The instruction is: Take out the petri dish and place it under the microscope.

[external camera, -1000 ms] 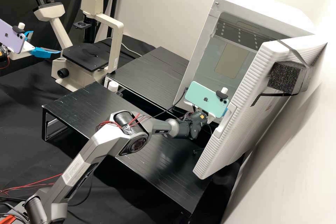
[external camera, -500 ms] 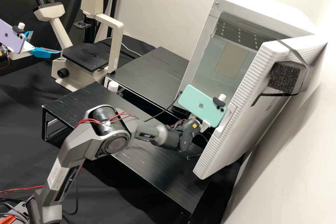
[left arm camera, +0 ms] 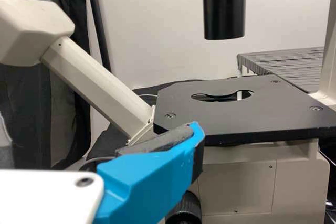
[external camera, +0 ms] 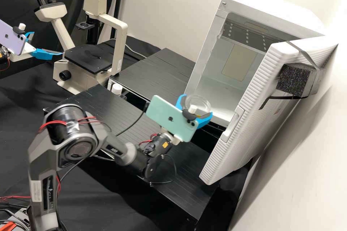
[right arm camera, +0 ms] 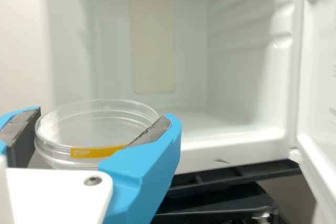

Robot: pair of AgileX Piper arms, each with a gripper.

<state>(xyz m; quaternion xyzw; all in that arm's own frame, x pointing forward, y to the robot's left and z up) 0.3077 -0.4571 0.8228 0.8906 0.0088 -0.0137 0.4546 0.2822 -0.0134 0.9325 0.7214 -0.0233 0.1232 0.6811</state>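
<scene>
Petri dish [right arm camera: 97, 132]: clear, round, shallow, with an orange-yellow label [right arm camera: 94, 152] on its side wall. Roughly level, just outside the open white fridge [external camera: 240, 61], held in the right gripper [external camera: 197, 104], whose dark pads [right arm camera: 152, 132] clamp it from opposite sides. Likely light and stiff, smooth enough to slip, brittle if squeezed hard. Best hold: across the side walls, low enough to catch the base; gripped by a lid alone, it could drop. Farther out, microscope [external camera: 119, 48] with flat black stage [external camera: 88, 59]; left gripper [external camera: 47, 43] beside it, fingers spread.
</scene>
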